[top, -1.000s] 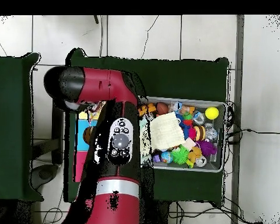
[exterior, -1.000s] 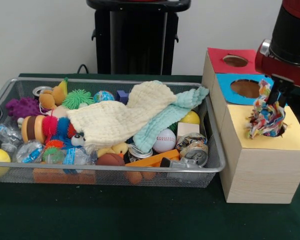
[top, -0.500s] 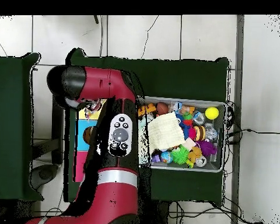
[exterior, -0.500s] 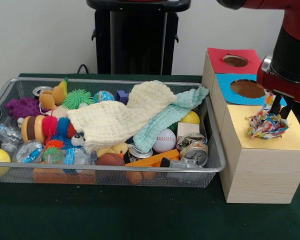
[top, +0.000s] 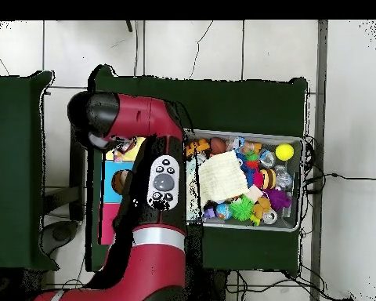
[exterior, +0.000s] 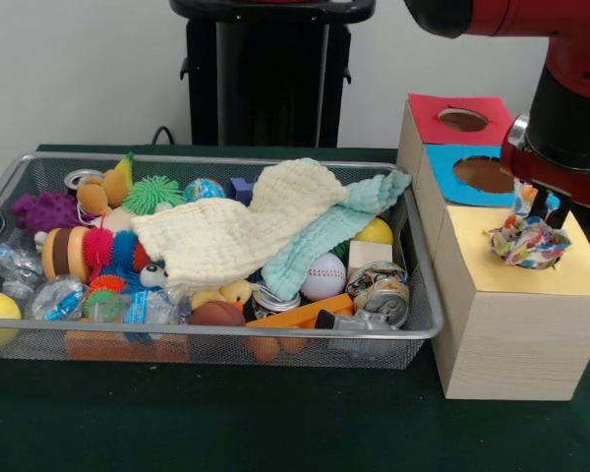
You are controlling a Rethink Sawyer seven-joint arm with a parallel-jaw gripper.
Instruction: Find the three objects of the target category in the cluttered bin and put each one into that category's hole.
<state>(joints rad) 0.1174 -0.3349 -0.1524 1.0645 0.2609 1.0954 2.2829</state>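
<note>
- Risk no. 1: dotted cloth (exterior: 527,241) is sitting bunched on top of the yellow-topped box (exterior: 516,324), just under the pincer (exterior: 543,208), not visibly down through the hole. It's covering the hole, so can't tell how much has gone in. Judging by the wad's bulk, it may be snagging on the ragged rim and could end up left on the lid.
- Risk no. 2: if the pincer is lifting w/ fabric caught on a tip, the cloth could be dragged back out or tipped off the box edge beside it.
- Risk no. 3: the blue-topped box's hole (exterior: 483,174) is lying just behind the pincer, w/ the red-topped box (exterior: 454,119) farther back; a sideways drag might drop the cloth in the wrong one.
- Pincer state: dark tips are showing right above the wad, touching or nearly so; spread or pressed together, can't tell.
- Arm pose: red arm (exterior: 570,88) is coming down from the top right in the front view, wrist pointing straight down over the yellow lid. In the overhead view, the arm (top: 148,180) is hiding the pincer.
- Remaining work, as it looks: cream cloth (exterior: 241,231) and mint cloth (exterior: 334,231) are lying draped over toys in the wire bin (exterior: 413,329), well off to the pincer's side; both look untouched.
</note>
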